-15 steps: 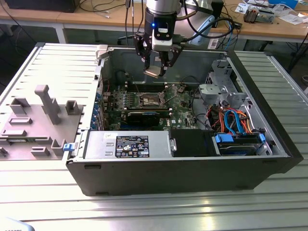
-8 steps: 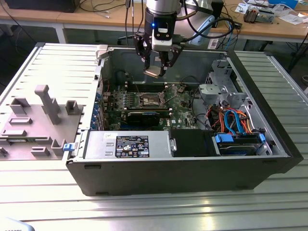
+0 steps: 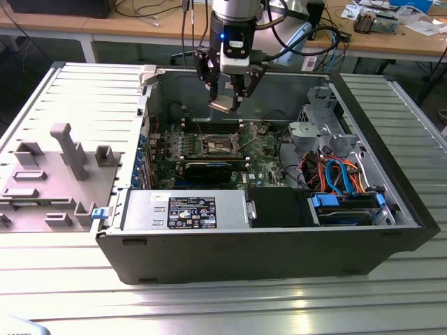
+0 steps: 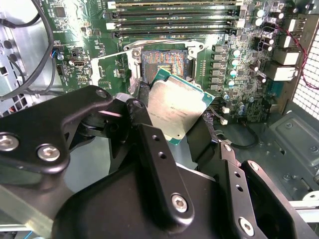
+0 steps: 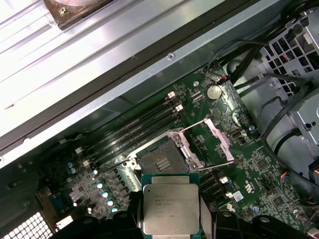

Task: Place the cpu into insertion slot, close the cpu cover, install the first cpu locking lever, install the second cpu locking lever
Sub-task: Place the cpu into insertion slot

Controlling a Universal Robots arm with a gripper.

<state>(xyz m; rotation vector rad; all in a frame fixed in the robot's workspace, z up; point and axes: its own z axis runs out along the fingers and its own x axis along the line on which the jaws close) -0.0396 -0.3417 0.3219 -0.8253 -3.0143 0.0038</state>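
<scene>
My pincer (image 3: 227,98) is clamped on the cpu's (image 4: 174,112) edges, high above the bare insertion slot (image 5: 158,162) with the cpu cover (image 5: 217,135) swung open. If the chip slips or goes down skewed, I could bend socket pins.
</scene>
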